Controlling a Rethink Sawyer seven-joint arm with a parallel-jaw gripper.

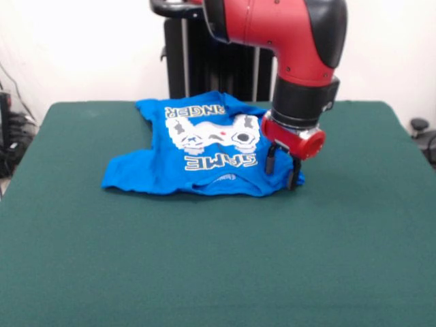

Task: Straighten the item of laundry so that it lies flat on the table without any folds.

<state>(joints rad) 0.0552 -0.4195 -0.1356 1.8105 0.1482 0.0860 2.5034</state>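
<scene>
Front view. Dark green counter (pixel 218 259) fills most of the frame; black pedestal behind its far edge, white wall beyond.

Blue T-shirt (pixel 197 146) lies on the far half of the counter, a little left of centre. Print faces up and reads upside down from this side: white "GAME" nearer the camera, a white-and-grey controller above it, then letters ending "NGER" at the far edge, the start of that word lost in a fold. Cloth is rumpled, not flat: one sleeve drawn out to the left, neckline rucked, far left corner turned over.

Red and black arm comes down from the top right. Gripper (pixel 283 170) is at the shirt's right edge, two dark fingers (pixel 270 161) pointing down, apart, tips at or just on the fabric. No cloth is pinched between them.
</scene>
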